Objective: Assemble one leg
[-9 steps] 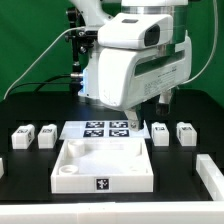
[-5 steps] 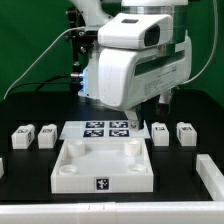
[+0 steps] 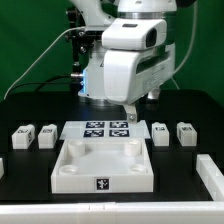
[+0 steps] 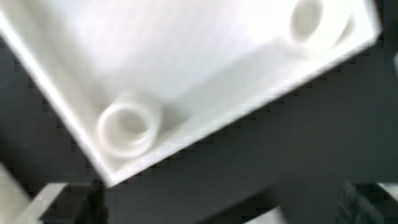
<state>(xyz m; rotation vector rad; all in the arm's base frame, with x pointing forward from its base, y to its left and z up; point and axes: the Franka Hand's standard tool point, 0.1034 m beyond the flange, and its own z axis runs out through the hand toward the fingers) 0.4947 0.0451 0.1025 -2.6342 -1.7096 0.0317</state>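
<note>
Four small white legs with square markers lie on the black table: two at the exterior view's left [image 3: 22,137] [image 3: 46,134] and two at its right [image 3: 159,133] [image 3: 185,131]. The large white tray [image 3: 62,172] with round corner sockets sits in front. My gripper [image 3: 130,113] hangs over the far right part of the tray and the marker board, above and beside the right legs, touching nothing. In the wrist view the gripper [image 4: 222,205] is open and empty, its dark fingertips [image 4: 68,202] spread wide over the tray's corner [image 4: 196,70]. Part of a leg shows there.
The marker board [image 3: 78,129] lies flat behind the tray. Another white part [image 3: 211,174] sits at the exterior view's front right edge. Cables and a green backdrop stand behind the arm.
The arm's hand has shifted slightly down and toward the exterior view's left. The legs and the tray have not moved.
</note>
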